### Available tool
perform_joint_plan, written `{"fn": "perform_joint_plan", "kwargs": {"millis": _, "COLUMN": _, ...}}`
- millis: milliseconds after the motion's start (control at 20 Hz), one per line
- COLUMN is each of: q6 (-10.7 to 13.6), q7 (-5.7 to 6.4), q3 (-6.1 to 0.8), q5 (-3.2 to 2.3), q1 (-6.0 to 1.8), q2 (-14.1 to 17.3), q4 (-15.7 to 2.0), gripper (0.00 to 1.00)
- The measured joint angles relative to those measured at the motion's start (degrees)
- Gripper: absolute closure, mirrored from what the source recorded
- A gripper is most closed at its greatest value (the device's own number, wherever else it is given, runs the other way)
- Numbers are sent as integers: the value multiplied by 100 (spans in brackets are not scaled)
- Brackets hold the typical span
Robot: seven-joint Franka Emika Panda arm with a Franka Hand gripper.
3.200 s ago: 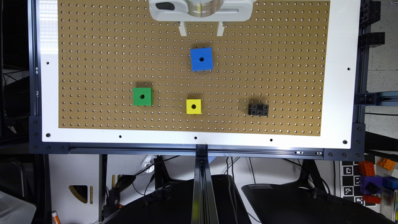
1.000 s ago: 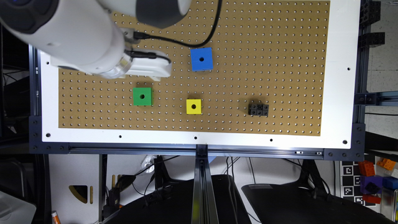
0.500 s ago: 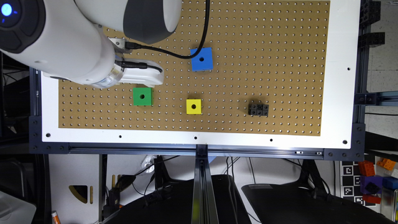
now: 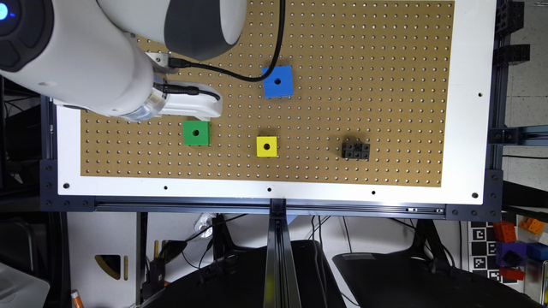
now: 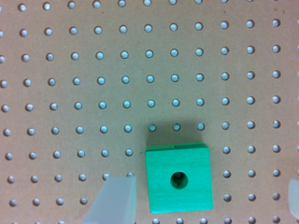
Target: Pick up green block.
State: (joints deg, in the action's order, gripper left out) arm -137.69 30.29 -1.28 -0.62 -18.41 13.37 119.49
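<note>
Sitting flat on pegboard (image 5: 70,93), green block (image 5: 178,178) lies below spread jaws, touching neither.

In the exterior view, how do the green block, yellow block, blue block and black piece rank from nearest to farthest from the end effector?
1. Green block, right beside the end effector.
2. Blue block and yellow block, toward the exterior view's right: too close to call.
3. Black piece, far right.

Glossy white arm (image 4: 85,60) w/ dark grey joint band, blue LED, black cables (image 4: 239,72).
</note>
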Motion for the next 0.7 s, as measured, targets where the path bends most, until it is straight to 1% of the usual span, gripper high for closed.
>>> {"fn": "perform_joint_plan", "kwargs": {"millis": 100, "q6": 0, "q7": -2, "q3": 0, "q5": 0, "q1": -9, "q2": 18, "q4": 0, "gripper": 0}}
{"fn": "perform_joint_plan", "kwargs": {"millis": 200, "q6": -24, "q7": -2, "q3": 0, "q5": 0, "q1": -12, "q2": 105, "q4": -2, "gripper": 0}}
{"fn": "perform_joint_plan", "kwargs": {"millis": 350, "q6": -256, "q7": -2, "q3": 0, "q5": -1, "q1": -13, "q2": 439, "q4": -23, "gripper": 0}}
{"fn": "perform_joint_plan", "kwargs": {"millis": 400, "q6": -299, "q7": -2, "q3": 0, "q5": -1, "q1": -14, "q2": 537, "q4": -64, "gripper": 0}}
{"fn": "perform_joint_plan", "kwargs": {"millis": 500, "q6": -307, "q7": -2, "q3": 0, "q5": -2, "q1": -14, "q2": 701, "q4": -160, "gripper": 0}}
{"fn": "perform_joint_plan", "kwargs": {"millis": 550, "q6": -367, "q7": -2, "q3": 0, "q5": -2, "q1": -14, "q2": 817, "q4": -187, "gripper": 0}}
{"fn": "perform_joint_plan", "kwargs": {"millis": 700, "q6": -638, "q7": -2, "q3": 0, "q5": -5, "q1": -14, "q2": 1140, "q4": -227, "gripper": 0}}
